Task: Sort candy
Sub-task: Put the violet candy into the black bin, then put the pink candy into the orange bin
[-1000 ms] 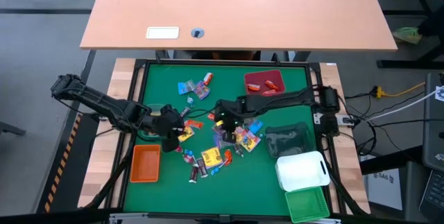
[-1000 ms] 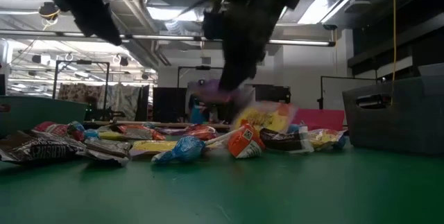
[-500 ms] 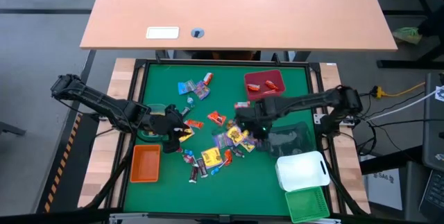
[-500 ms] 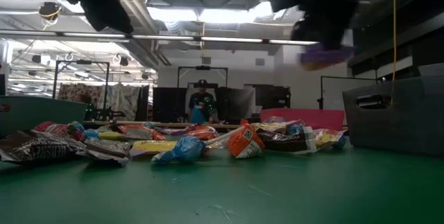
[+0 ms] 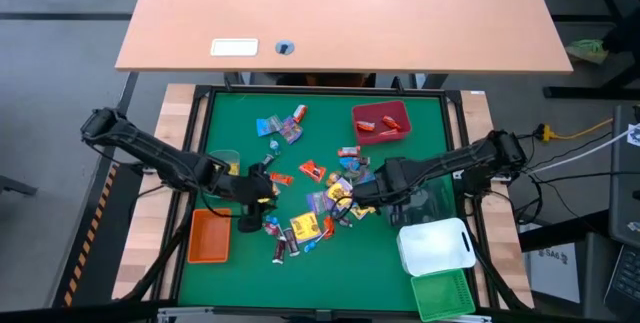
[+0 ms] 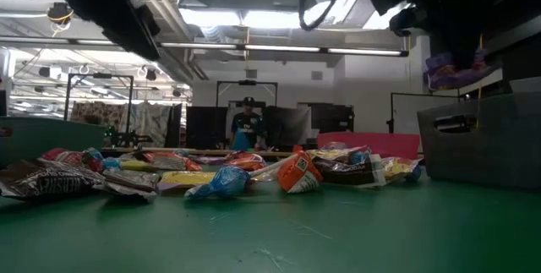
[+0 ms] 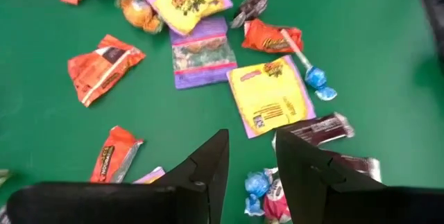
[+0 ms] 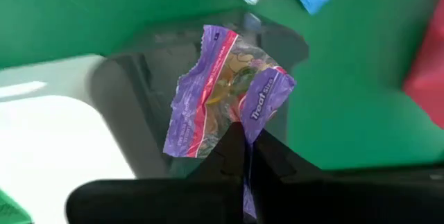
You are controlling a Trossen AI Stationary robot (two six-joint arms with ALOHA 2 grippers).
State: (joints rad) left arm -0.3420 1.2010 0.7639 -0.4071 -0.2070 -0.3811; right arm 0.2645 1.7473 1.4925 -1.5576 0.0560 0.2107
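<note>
The candy (image 5: pixel 310 198) lies in a loose pile of small wrapped sweets on the middle of the green table top. My left gripper (image 5: pixel 266 205) hovers open over the pile's left side. In its wrist view, the left gripper (image 7: pixel 250 148) has nothing between its fingers, and a yellow packet (image 7: pixel 270 96) and a purple packet (image 7: pixel 202 57) lie flat beyond them. My right gripper (image 8: pixel 243 141) is shut on a purple candy packet (image 8: pixel 229 99) above the dark clear bin (image 5: pixel 420 199) at the right. In the low view the same packet (image 6: pixel 452 70) hangs in the air. My right gripper pinches the purple candy packet by one end of its wrapper (image 8: pixel 239 128) between its two fingers. The fingers come from above, pointing steeply down. The packet hangs below them, crumpled, lifted clear of the table and over the dark clear bin's rim (image 8: pixel 139 50).
A red bin (image 5: pixel 381 121) holding orange-red sweets stands at the back right. An orange bin (image 5: pixel 210 235) is at the front left, a white bin (image 5: pixel 436 246) and a green bin (image 5: pixel 443 295) at the front right. A person (image 6: pixel 245 125) stands in the room behind.
My right gripper has carried the purple packet up and toward the table's right edge, from the pile to above the dark clear bin, tipping to point more steeply down. My left gripper has moved a little down and rightward over the pile.
</note>
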